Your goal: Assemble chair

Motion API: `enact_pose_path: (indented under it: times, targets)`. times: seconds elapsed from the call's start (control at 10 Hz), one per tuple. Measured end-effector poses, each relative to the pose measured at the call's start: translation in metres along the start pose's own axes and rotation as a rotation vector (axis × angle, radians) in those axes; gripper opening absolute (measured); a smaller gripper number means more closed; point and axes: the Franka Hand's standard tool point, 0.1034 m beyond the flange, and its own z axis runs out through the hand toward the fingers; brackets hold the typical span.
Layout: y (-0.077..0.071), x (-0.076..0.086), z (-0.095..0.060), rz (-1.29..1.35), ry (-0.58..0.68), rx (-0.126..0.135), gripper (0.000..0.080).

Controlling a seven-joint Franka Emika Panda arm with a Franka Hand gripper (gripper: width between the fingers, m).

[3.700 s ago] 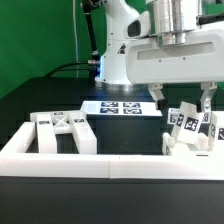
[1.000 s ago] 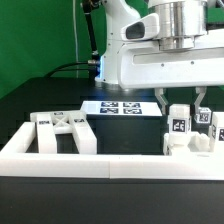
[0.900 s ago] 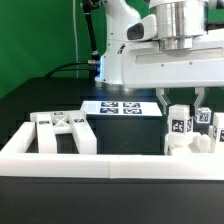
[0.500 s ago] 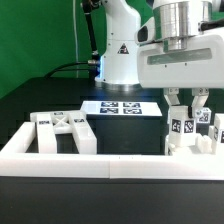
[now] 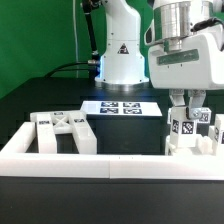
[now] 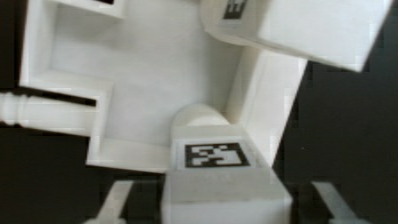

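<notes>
A white frame piece [image 5: 60, 129] with black-and-white tags lies flat at eight o'clock in the exterior view. At four o'clock a tagged square post [image 5: 183, 127] stands upright, its foot seemingly seated against a white flat slab [image 6: 157, 85].

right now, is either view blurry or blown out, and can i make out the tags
exterior view: evenly lit, fairly sharp; tags on the marker board and on the chair post in the hand show but are small. wrist view: very close and soft, white plastic nearly washed out, yet the post's tag is distinct against it.
</notes>
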Motion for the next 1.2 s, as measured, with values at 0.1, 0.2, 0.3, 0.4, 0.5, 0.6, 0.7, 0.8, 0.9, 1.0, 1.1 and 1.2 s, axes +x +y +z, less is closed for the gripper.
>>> enact_pose_path:
  times: [0.1,0.2,0.3,0.4,0.5,0.6,0.7,0.8,0.9,1.0,1.1,1.2]
  targets:
    - [0.0000,-0.0001,0.0000,-0.029,0.000,0.000,0.0400]
    - [0.0000,0.0000,0.0000,-0.067,0.000,0.000,0.0536]
    - [0.0003,0.0017,0.0000,-0.132,0.004,0.004,0.0536]
    - [0.0016,0.0042,0.0007,-0.239,0.016,0.011,0.0626]
    - [0.0044,0.0026,0.0024,-0.348,0.018,0.009,0.0642]
    - [0.0052,0.0017,0.0023,-0.446,0.018,0.007,0.0642]
    - [0.0059,0.0029,0.0021,-0.579,0.021,0.007,0.0648]
    - [0.0074,0.0038,0.0027,-0.686,0.021,0.004,0.0649]
    - [0.0078,0.0038,0.0029,-0.736,0.021,0.002,0.0649]
    - [0.0077,0.0033,0.0029,-0.840,0.023,0.000,0.0649]
    - [0.0070,0.0031,0.0026,-0.930,0.025,-0.004,0.0649]
    - [0.0061,0.0033,0.0022,-0.997,0.026,-0.005,0.0649]
